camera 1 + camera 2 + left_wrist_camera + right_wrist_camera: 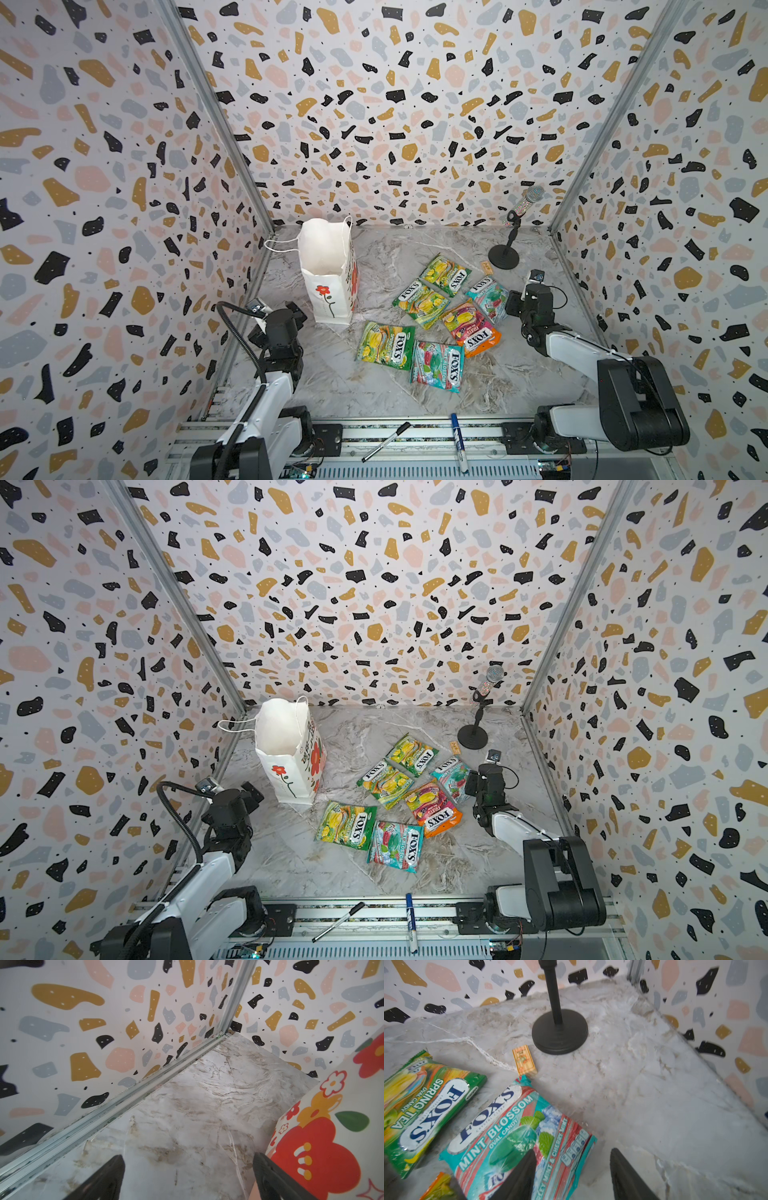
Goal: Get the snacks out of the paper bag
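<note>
The white paper bag (328,266) (286,746) stands upright at the back left, mouth open, with a red flower on its side (324,1147). Several snacks lie flat on the marble table to its right: green-yellow packets (420,303) (386,347), teal ones (437,365) (512,1132) and an orange-pink one (471,328). My left gripper (297,311) (188,1159) hovers open beside the bag's base, holding nothing. My right gripper (513,305) (572,1153) is open over the edge of the right-hand teal packet, which lies on the table; one finger (521,1176) covers it.
A microphone on a black round-based stand (505,257) (559,1030) stands at the back right. A small orange box (525,1061) lies next to it. Two pens (386,440) (459,442) rest on the front rail. Patterned walls close in on three sides.
</note>
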